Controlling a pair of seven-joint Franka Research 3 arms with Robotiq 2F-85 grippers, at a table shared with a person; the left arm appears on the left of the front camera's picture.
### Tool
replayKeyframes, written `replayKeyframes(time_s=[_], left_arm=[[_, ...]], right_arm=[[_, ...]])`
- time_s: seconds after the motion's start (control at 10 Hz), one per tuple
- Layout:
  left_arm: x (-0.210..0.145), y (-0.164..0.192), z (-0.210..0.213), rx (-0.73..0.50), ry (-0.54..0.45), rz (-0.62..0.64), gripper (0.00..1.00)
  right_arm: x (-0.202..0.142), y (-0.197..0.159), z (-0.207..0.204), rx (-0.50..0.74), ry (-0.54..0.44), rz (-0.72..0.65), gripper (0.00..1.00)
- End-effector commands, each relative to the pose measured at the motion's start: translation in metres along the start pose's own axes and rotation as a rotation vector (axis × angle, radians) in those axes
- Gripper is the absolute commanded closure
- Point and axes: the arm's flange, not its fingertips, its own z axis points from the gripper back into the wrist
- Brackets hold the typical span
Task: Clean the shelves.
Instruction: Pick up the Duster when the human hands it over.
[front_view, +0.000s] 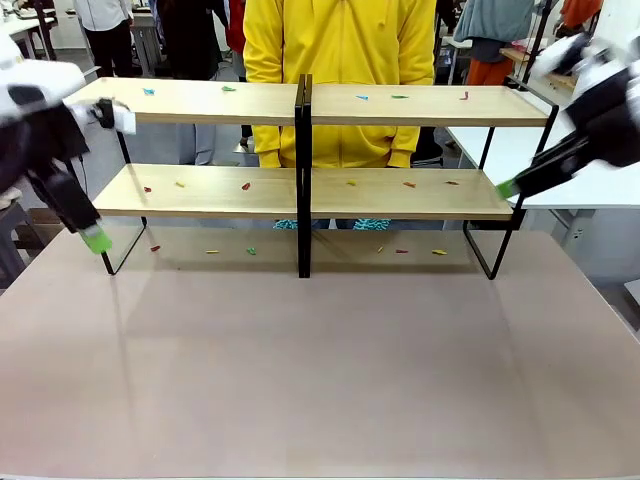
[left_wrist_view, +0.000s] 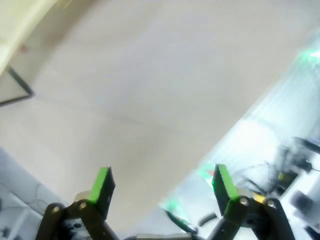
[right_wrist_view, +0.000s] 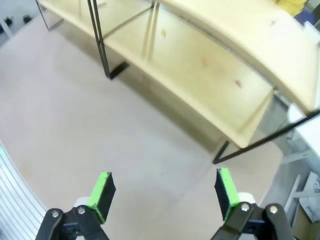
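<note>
Stretching left-right across the tabletop (front_view: 320, 380), the shelves (front_view: 430, 108) face both arms' empty, wide-parted jaws.

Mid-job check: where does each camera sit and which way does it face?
Front: fixed between the arms, facing across the table at shelves and a person; left gripper left, right gripper right.
Left wrist: on left arm, looking down at the table edge; open fingers below.
Right wrist: on right arm, looking down at the shelves' right end; open fingers below.
Shared: shelves and table.
</note>
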Motion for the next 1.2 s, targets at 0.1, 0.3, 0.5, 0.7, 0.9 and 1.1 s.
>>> replayKeyframes(time_s=[0.1,0.3,0.5,0.7,0.9,1.1], left_arm=[[0.015,0.018,0.063,-0.478,0.222,0.202,0.00],[0.003,0.000,0.021,-0.143,0.060,0.022,0.00],[0.003,0.000,0.021,-0.143,0.060,0.022,0.00],[0.003,0.000,0.021,-0.143,0.060,0.022,0.00],[0.003,0.000,0.021,-0.143,0.060,0.022,0.00],[0.003,0.000,0.021,-0.143,0.060,0.022,0.00]], right_arm=[[0.000,0.000,0.000,0.000,0.000,0.000,0.00],[0.000,0.000,0.000,0.000,0.000,0.000,0.00],[0.000,0.000,0.000,0.000,0.000,0.000,0.00],[0.000,0.000,0.000,0.000,0.000,0.000,0.00],[0.000,0.000,0.000,0.000,0.000,0.000,0.00],[0.000,0.000,0.000,0.000,0.000,0.000,0.00]])
